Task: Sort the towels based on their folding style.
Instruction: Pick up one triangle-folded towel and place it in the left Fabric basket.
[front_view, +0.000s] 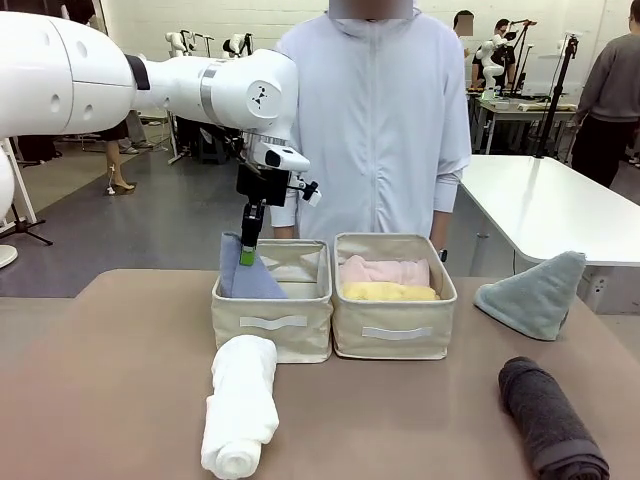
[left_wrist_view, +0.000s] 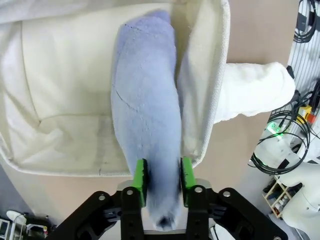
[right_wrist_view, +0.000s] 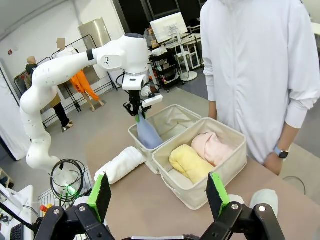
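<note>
A lavender-blue cone-fold towel (front_view: 250, 280) (left_wrist_view: 145, 115) (right_wrist_view: 148, 134) stands in the left beige basket (front_view: 272, 325) (right_wrist_view: 165, 117). My left gripper (front_view: 247, 255) (left_wrist_view: 163, 175) (right_wrist_view: 138, 117) reaches down from above, its green pads pressed on the towel's tip. Pink (front_view: 385, 270) (right_wrist_view: 212, 147) and yellow (front_view: 390, 292) (right_wrist_view: 190, 162) rolls lie in the right basket (front_view: 393, 330) (right_wrist_view: 200, 192). A white roll (front_view: 240, 400) (left_wrist_view: 255, 90) (right_wrist_view: 120, 165) lies in front of the left basket. On the table's right are a grey-green cone (front_view: 535, 290) and a dark grey roll (front_view: 550, 415). My right gripper (right_wrist_view: 157, 192) is open, holding nothing.
A person in a white jacket (front_view: 375, 120) stands close behind the baskets at the far edge. A white table (front_view: 550, 200) stands behind on the right. Bare brown tabletop (front_view: 110, 380) lies left of the white roll and between the baskets and the dark grey roll.
</note>
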